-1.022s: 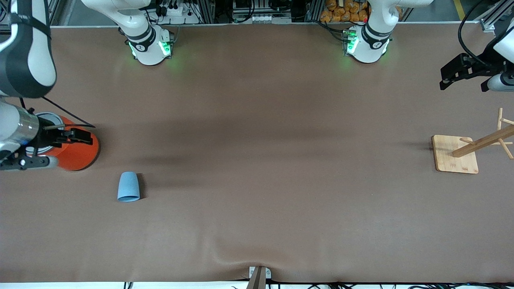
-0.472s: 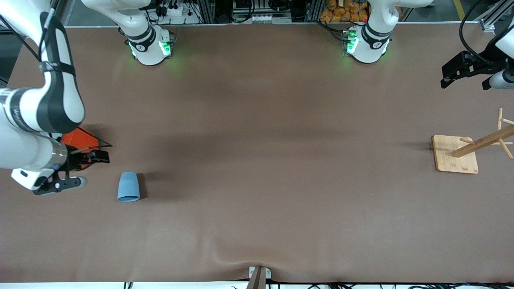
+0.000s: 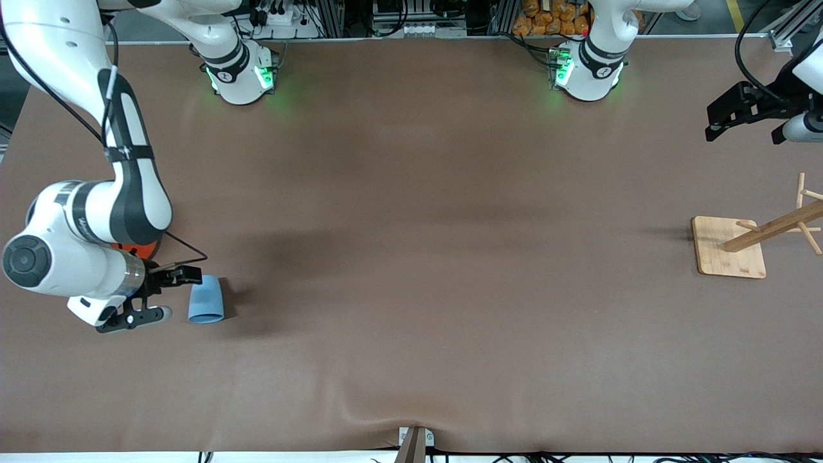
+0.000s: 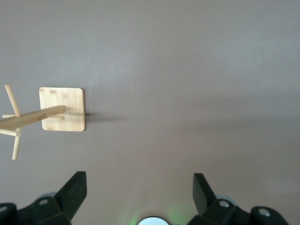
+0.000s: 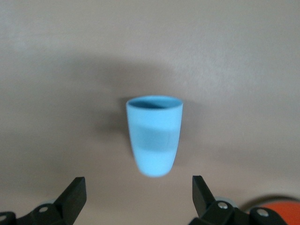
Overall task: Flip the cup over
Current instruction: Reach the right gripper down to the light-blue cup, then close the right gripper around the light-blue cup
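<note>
Right gripper [image 3: 168,294] fingers wide, light-blue cup [image 3: 206,299] lying just ahead of them, untouched. Left gripper [image 4: 138,190] waits, fingers wide, over bare tabletop [image 3: 411,257].

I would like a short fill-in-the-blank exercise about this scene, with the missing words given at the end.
1. The cup is coloured light ____.
2. The cup lies on its ____ on the table.
3. The right gripper is beside the cup with its jaws ____.
4. The rack near the left gripper is made of ____.

Missing words: blue; side; open; wood
</note>
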`<control>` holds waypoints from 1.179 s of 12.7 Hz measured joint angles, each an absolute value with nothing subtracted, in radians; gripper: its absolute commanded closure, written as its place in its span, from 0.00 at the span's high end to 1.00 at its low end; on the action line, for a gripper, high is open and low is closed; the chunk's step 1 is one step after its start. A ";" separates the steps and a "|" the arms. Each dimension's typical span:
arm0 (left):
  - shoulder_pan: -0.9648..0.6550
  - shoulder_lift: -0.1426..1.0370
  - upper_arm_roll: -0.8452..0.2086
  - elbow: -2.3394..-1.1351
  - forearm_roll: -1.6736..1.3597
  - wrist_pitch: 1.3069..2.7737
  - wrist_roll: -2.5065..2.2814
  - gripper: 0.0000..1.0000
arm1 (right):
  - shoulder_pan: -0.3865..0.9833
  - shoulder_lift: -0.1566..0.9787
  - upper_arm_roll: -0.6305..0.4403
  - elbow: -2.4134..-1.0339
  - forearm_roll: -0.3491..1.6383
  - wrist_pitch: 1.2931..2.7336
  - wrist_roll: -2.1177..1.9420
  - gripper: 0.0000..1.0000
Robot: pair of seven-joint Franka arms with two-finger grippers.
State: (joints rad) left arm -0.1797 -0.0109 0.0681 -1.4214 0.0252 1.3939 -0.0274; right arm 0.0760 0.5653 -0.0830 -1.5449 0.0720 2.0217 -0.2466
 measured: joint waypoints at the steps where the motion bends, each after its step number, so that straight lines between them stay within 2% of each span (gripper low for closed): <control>1: -0.180 -0.011 0.068 -1.423 0.025 1.394 -0.027 1.00 | 0.075 0.581 -0.084 -1.566 0.072 2.078 -0.261 1.00; 4: -0.180 -0.011 0.068 -1.424 0.025 1.394 -0.027 1.00 | 0.075 0.596 -0.085 -1.610 0.073 2.159 -0.306 1.00; 12: -0.184 -0.011 0.064 -1.432 0.004 1.395 -0.027 1.00 | 0.078 0.607 -0.083 -1.621 0.073 2.218 -0.366 1.00; 15: -0.185 -0.011 0.051 -1.432 0.004 1.403 -0.027 1.00 | 0.078 0.611 -0.083 -1.659 0.073 2.303 -0.389 1.00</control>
State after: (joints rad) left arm -0.1848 -0.0109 0.0512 -1.4325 0.0035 1.4029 -0.0267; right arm 0.0783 0.6110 -0.0832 -1.6595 0.0734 2.3032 -0.3895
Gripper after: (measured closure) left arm 0.000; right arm 0.000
